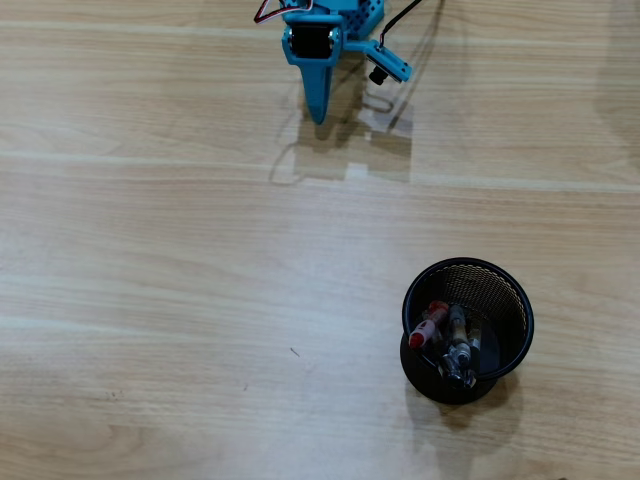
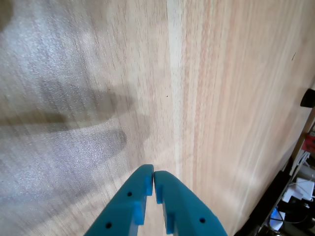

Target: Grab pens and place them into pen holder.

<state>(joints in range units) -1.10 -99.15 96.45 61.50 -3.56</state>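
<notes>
The pen holder (image 1: 468, 330), a round black mesh cup, stands at the lower right of the overhead view. Several pens (image 1: 452, 338) lean inside it, among them a red and white one (image 1: 428, 325). My blue gripper (image 1: 320, 112) hangs at the top centre of that view, far from the cup, pointing down at bare wood. In the wrist view the gripper (image 2: 153, 173) shows its two blue fingertips touching, shut with nothing between them. The cup is out of the wrist view.
The light wooden table (image 1: 200, 300) fills both views. A shadow lies on the wood by the arm. In the wrist view the table's edge (image 2: 290, 162) runs down the right side, with clutter beyond it.
</notes>
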